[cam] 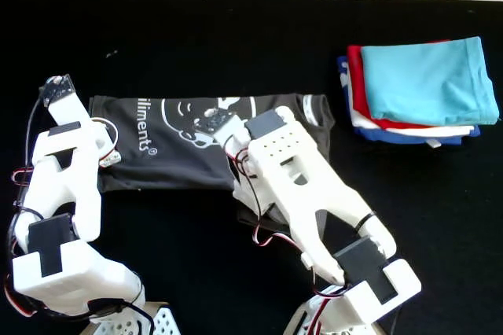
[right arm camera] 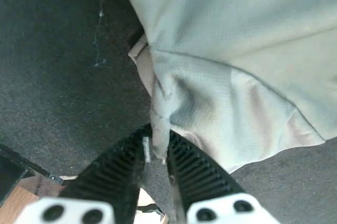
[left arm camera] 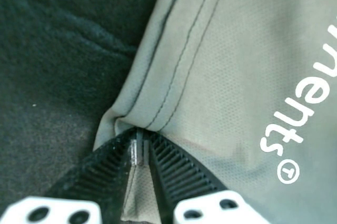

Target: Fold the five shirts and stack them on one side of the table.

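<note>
The left pincer (left arm camera: 141, 142) is clenched on the hem of the grey shirt (cam: 173, 163), its ribbed jaws pressed together over the stitched edge close to a corner. Just beyond its tips the cloth spreads flat, with white print further out. The right pincer (right arm camera: 157, 141) is likewise clamped on the shirt, pinching a bunched fold at its edge. The rest of the cloth lies beyond the jaws, and bare black table (cam: 196, 36) shows to one side.

Between the two pincers the shirt stretches out as a long band, print up. One end is at the left pincer, and the other runs a little past the right arm, where a sleeve seems to poke out.

Well apart from both pincers, out past the right one towards the table's far side, sits the stack (cam: 424, 87). Light blue is on top, with red, white and dark blue edges showing beneath.

I judge four shirts to be folded and stacked, though the count rests on those coloured edges alone. The grey shirt looks like the fifth and last. It appears partly folded at most. What remains is to fold it down to the size of the others and set it on the stack.
</note>
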### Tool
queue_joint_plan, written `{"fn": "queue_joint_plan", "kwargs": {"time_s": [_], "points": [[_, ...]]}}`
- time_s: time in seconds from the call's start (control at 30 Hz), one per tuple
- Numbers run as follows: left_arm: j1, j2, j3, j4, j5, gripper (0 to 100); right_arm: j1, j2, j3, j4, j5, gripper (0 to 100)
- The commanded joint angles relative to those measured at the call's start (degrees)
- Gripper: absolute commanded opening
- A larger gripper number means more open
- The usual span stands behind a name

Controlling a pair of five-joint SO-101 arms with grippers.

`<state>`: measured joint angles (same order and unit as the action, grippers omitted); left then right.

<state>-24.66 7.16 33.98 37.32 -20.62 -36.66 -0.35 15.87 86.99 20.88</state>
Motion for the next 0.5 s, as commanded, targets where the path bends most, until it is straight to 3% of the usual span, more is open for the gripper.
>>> {"fn": "queue_joint_plan", "kwargs": {"time_s": [0.0,0.13,0.27,0.47], "points": [[0.31,0.04,0.13,-1.93,0.53,1,-0.22,-2.59,-2.15,0.92,0.09,6.3],[0.31,0.04,0.13,-1.93,0.53,1,-0.31,-3.03,-2.59,0.84,-4.13,16.0],[0.31,0.04,0.13,-1.93,0.53,1,0.22,-3.21,-8.31,0.92,-7.38,16.3],[0.31,0.04,0.13,-1.93,0.53,1,14.02,0.40,-13.93,-7.08,-8.00,11.6]]}}
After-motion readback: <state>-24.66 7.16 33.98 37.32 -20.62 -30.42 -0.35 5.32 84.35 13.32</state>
